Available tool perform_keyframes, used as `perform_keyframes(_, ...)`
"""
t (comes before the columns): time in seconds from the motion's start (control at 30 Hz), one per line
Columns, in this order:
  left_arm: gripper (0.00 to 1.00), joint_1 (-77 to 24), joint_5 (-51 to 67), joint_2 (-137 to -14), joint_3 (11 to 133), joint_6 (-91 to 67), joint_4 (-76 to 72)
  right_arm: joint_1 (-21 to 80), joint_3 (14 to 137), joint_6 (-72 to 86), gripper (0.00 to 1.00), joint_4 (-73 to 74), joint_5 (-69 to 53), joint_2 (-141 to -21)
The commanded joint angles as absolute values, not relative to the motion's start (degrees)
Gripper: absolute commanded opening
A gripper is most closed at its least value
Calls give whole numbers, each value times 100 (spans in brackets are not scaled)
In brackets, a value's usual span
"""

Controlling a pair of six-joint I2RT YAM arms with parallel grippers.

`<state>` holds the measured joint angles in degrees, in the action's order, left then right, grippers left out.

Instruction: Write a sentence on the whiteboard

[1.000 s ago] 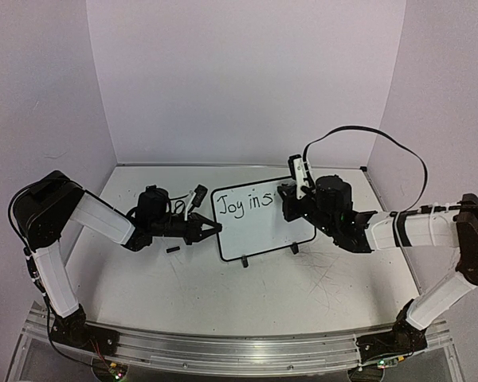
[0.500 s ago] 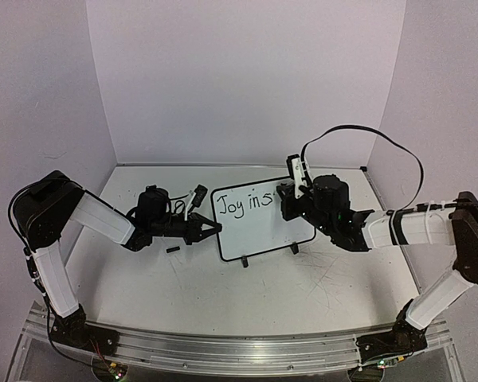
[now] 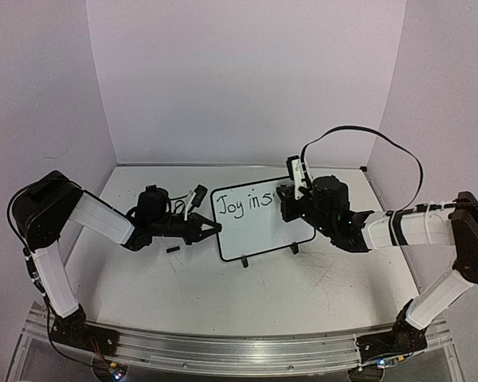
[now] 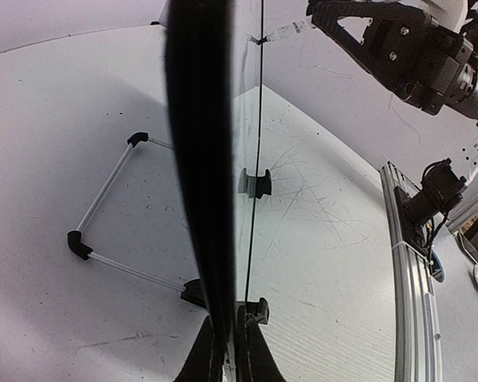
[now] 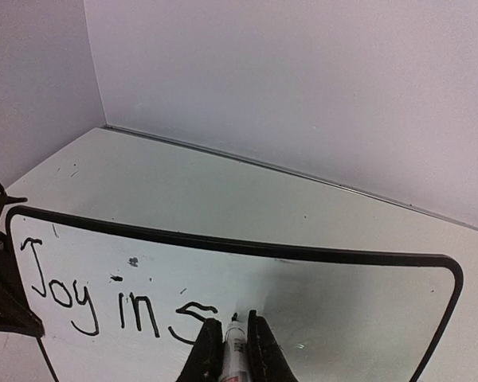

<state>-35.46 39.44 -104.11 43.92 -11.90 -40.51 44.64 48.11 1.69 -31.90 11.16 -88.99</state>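
Pale walls boxed in the scratched white table [image 3: 223,294] in my top view, where the whiteboard [image 3: 259,231] stood mid-table, its lettering [image 3: 245,204] reading "Joy in s". My left wrist camera showed the left gripper [image 4: 227,358] clamped on the board's edge. My right wrist camera showed the right gripper [image 5: 233,325] closed on a marker [image 5: 233,354], tip by the "s".

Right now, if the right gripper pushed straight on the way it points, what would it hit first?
The whiteboard. The right gripper is shut on a marker whose tip sits at the board face, at the end of the sentence; whether it touches, I cannot tell. Going on would press the marker into it.
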Motion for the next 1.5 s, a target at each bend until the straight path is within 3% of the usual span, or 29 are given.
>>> perform_keyframes(0.0,0,-3524,3666,-10319,4485,-835,-3764,4438,4700,325,0,-3254,1179,-8874)
perform_keyframes(0.9,0,-3524,3658,-10311,4471,-826,-3752,4430,5079,196,0,-3357,1477,-8909)
perform_keyframes(1.47,0,-3524,3683,-10339,4501,-834,-3749,4429,4707,425,0,-3175,1388,-8850)
